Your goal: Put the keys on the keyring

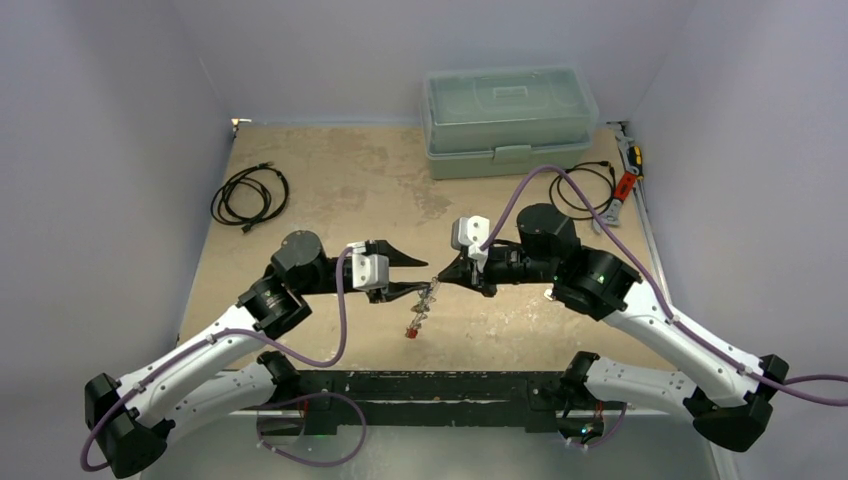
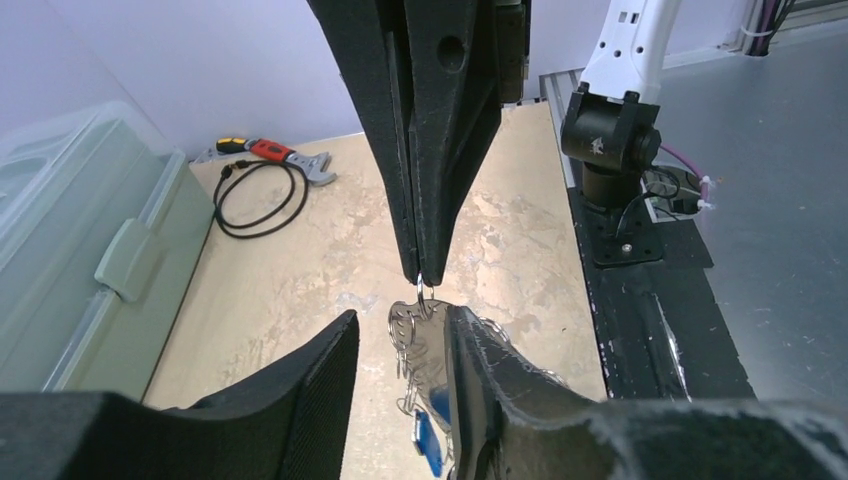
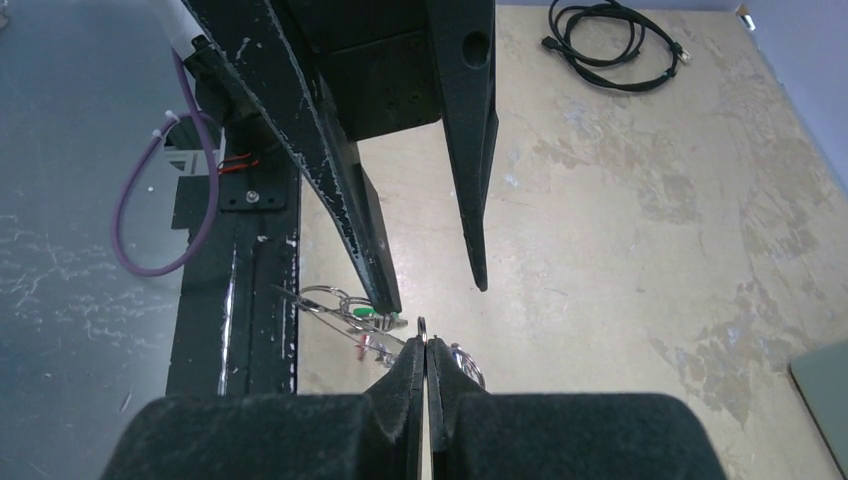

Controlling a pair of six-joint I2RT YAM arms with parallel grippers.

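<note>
Robotics lab test cell. Left arm (image 1: 200,352) and right arm (image 1: 665,322) bolted to black rail (image 1: 430,385) at 6 o'clock edge of worn tan desk (image 1: 340,185). Plain pale walls (image 1: 100,150) on three sides. Clear plastic toolbox (image 1: 508,120) at 12 o'clock, adjustable wrench (image 1: 622,190) at 2, coiled black cable (image 1: 250,195) at 10.

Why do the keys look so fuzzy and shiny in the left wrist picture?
Left wrist view: the keys hang near the lens, so they blur and glint. Top view: they are tiny. Right wrist view: they look sharper, while the right gripper blurs up close.
</note>
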